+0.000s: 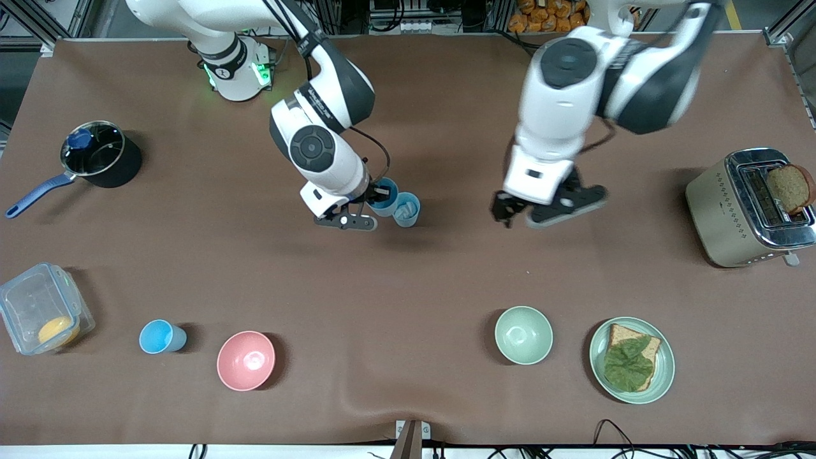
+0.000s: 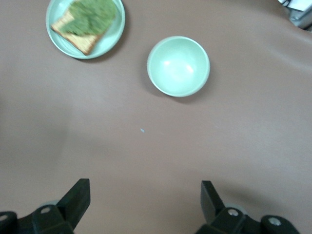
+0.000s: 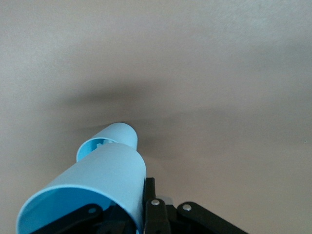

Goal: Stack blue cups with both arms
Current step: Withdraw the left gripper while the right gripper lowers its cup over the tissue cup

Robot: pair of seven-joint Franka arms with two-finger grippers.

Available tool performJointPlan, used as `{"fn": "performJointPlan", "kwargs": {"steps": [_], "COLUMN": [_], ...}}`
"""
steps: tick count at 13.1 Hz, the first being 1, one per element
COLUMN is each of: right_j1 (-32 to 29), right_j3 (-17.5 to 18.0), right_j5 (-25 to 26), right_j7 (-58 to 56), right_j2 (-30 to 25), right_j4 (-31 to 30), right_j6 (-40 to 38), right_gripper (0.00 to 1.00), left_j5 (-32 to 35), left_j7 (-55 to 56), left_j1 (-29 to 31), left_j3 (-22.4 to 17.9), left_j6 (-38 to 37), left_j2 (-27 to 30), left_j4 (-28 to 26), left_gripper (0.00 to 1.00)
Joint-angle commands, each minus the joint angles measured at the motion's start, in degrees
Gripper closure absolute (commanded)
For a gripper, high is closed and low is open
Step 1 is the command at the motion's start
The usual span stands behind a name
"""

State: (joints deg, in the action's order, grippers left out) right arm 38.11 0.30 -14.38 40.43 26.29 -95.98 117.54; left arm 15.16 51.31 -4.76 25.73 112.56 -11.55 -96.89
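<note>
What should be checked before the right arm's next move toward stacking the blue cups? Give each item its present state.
1. Right gripper shut on the held blue cup: ok.
2. Paler blue cup upright on the table beside it: ok.
3. Held cup lined up over the paler cup: not ok; it is off to one side.
4. Left gripper open, empty, away from both cups: ok.
5. Third blue cup stacked: not ok; it stands beside the pink bowl.
</note>
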Motion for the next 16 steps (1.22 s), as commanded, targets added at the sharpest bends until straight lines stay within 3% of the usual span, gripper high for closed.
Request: {"fn": "performJointPlan", "kwargs": {"steps": [1, 6, 10, 15, 16], "right_j1": [2.59, 3.2, 3.73, 4.43, 4.43], "right_j3": [-0.56, -0.56, -0.56, -0.56, -0.56], "right_j5": [-0.74, -0.92, -0.83, -0.65, -0.65], "right_j7": [3.95, 5.27, 5.36, 5.89, 5.89], "right_j2": [2.89, 4.39, 5.09, 5.71, 5.71], "right_j4": [3.86, 3.79, 3.7, 3.61, 3.61], "right_j6": [-0.21, 0.67, 1.1, 2.16, 2.08], "right_gripper": [1.0, 1.0, 1.0, 0.99, 0.66], "left_j5": [-3.72, -5.74, -13.91, -14.37, -14.37], "left_j7": [-9.97, -22.28, -34.4, -38.57, -38.57], "left_j1": [6.76, 13.46, 13.38, 11.18, 11.09], "left_j3": [0.55, -0.06, -9.36, -15.71, -15.89], "left_j6": [-0.85, -2.08, -6.03, -9.46, -9.55], "left_j2": [3.9, 7.76, 12.69, 14.1, 14.19], "left_j4": [-1.46, -1.64, -1.55, -1.29, -1.29], "left_gripper": [0.0, 0.0, 0.0, 0.0, 0.0]}}
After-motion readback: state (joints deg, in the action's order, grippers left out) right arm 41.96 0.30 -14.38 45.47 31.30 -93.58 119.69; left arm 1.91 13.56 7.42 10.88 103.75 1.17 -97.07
